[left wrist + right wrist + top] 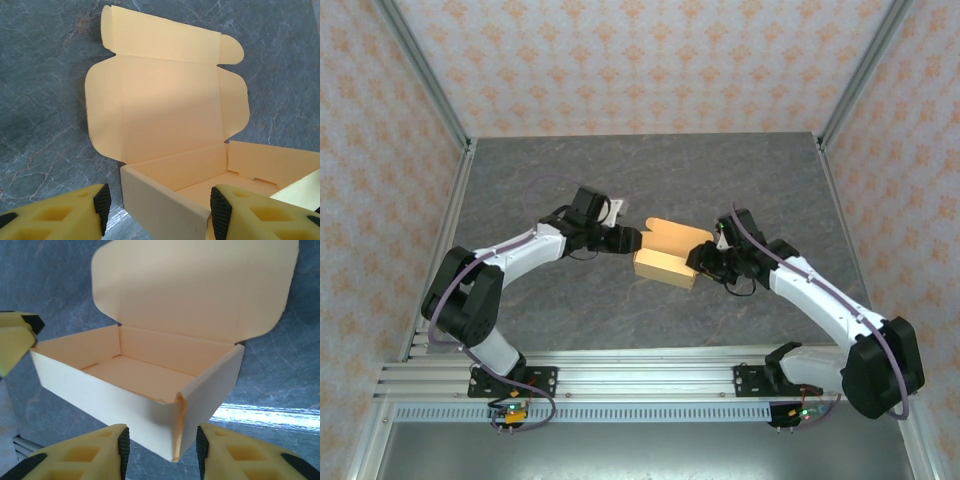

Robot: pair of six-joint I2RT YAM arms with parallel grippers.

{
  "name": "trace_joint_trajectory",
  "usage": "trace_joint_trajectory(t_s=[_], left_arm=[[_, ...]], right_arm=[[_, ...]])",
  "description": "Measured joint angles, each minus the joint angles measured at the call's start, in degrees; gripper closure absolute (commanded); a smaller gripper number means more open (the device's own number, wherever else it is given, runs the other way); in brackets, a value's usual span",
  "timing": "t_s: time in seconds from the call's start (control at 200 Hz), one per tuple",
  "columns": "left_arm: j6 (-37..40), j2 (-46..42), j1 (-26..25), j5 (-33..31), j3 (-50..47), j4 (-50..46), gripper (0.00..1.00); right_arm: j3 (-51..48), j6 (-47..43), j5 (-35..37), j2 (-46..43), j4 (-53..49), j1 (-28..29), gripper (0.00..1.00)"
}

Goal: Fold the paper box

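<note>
Paper box (pixel 665 265) sits mid-table (pixel 570 190), open-topped. Left gripper (pixel 161 210) half-open, straddling its near wall (contact unclear). Right gripper (pixel 160 452) parted around a corner, not gripping; finger bases cut off.

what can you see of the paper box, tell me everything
The paper box is thin light orange-tan card, paler outside, folded into a shallow rectangular tray with four upright walls. Its lid is open, hinged on one long wall, with rounded side flaps and a tuck flap at its far edge. The box is empty and sits near the middle of the grey marbled table. The left gripper straddles one end wall and the right gripper straddles a corner, both with jaws apart; firm contact cannot be confirmed.
</note>
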Motion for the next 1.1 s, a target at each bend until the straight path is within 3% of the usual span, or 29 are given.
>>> trace_joint_trajectory(t_s=[0.37,0.796,0.971,1.096], left_arm=[[0.15,1.07,-0.46,-0.02,-0.50,0.48,0.43],[-1.90,-1.40,0.13,-3.93,-1.97,0.20,0.35],[-6.08,-7.13,5.16,-6.23,-4.90,-0.24,0.33],[-8.07,-10.05,7.48,-11.72,-4.98,-4.02,0.31]], right_arm=[[-0.09,-3.06,0.72,5.62,6.38,-0.33,0.78],[-1.92,-11.23,-2.73,9.01,19.06,1.90,0.79],[-6.82,-15.72,-1.05,7.67,28.46,5.64,0.76],[-10.45,-17.55,-0.02,4.76,31.67,6.21,0.75]])
